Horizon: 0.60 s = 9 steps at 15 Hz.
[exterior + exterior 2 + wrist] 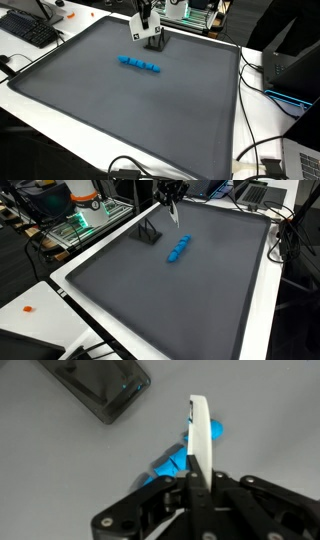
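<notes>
My gripper (198,482) is shut on a thin, broad white blade that juts out past the fingertips. In both exterior views the gripper (143,18) (170,194) hangs above the far part of a dark grey mat (120,110) (170,300), and the blade (174,214) points down. A blue row of joined blocks (140,66) (179,249) lies on the mat just below the blade, and it also shows in the wrist view (168,462). A small black stand (153,38) (148,232) sits next to it, seen as a dark box in the wrist view (95,385).
A black keyboard (30,30) lies beyond one edge of the mat. A laptop (290,70) and cables (255,150) sit past another edge. A green-lit device (85,220) stands near the stand's side. A small orange item (28,308) lies on the white table.
</notes>
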Tool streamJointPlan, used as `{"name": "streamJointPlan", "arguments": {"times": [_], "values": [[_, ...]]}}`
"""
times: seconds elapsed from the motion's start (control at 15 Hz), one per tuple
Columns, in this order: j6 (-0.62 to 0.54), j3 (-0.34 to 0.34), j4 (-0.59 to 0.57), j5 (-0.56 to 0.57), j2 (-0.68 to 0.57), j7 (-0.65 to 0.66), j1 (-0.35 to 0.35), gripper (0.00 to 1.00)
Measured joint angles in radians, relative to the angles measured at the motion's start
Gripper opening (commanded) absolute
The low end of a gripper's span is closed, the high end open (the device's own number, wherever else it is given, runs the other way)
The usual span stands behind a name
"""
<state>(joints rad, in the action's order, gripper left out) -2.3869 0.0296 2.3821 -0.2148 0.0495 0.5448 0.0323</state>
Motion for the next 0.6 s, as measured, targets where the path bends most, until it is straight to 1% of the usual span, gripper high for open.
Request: {"name": "streamJointPlan", "arguments": {"times": [0.4, 0.6], "values": [[-0.035, 0.026, 0.096, -0.028, 0.068, 0.129, 0.003, 0.01], [-0.086, 0.033, 0.148, -0.049, 0.085, 0.174, 0.004, 0.01]]}}
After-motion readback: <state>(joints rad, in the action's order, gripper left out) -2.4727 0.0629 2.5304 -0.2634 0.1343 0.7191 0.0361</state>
